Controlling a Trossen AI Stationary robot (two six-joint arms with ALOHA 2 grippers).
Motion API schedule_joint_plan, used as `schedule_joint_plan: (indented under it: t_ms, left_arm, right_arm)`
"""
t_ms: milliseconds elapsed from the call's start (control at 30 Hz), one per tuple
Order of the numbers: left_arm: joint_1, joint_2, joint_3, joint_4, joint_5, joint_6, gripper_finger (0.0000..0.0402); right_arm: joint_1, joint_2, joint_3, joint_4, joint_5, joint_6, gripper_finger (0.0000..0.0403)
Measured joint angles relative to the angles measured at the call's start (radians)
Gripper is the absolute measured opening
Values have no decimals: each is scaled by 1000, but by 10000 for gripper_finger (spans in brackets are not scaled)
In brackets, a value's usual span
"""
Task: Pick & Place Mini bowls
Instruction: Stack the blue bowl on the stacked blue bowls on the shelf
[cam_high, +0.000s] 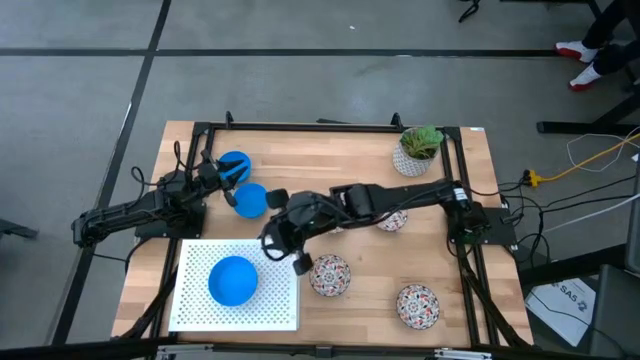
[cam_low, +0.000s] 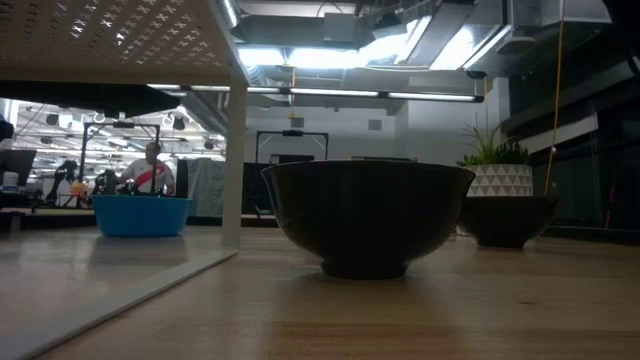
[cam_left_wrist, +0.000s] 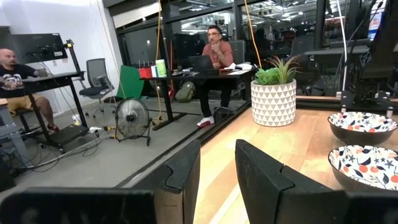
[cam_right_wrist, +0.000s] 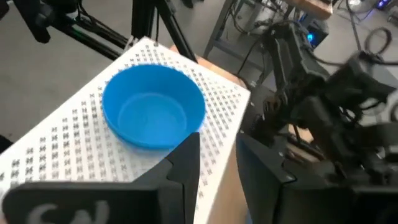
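Mini bowls lie scattered over the wooden worktop (cam_high: 360, 300): one blue bowl (cam_high: 233, 279) sits on the white perforated mat (cam_high: 272, 310) at the front left, and two more blue bowls (cam_high: 249, 199) lie near the left gripper (cam_high: 222, 180) toward the back left. Patterned bowls (cam_high: 329, 275) stand in front of the right arm, another (cam_high: 417, 304) at front right. The right gripper (cam_high: 283, 252) hangs just beside the mat's edge, its fingers slightly parted and holding nothing. The left gripper's fingers are likewise a little apart and empty. A potted plant (cam_high: 419, 148) stands at the back right.
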Motion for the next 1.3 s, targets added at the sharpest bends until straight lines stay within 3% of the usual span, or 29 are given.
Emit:
schedule_joint_plan:
  t_ms: [400, 633, 1033, 1300]
  left_arm:
    - [0, 0, 0, 0, -1, 0, 98]
    - [0, 0, 0, 0, -1, 0, 98]
    - [0, 0, 0, 0, 0, 0, 98]
    - [0, 0, 0, 0, 1, 0, 98]
  right_arm:
    - [-30, -70, 0, -204, -1, 65, 104]
    - [-71, -71, -1, -238, 0, 118, 104]
    - [-214, -69, -133, -165, -1, 178, 104]
    - [-317, -69, -258, 24, -1, 179, 104]
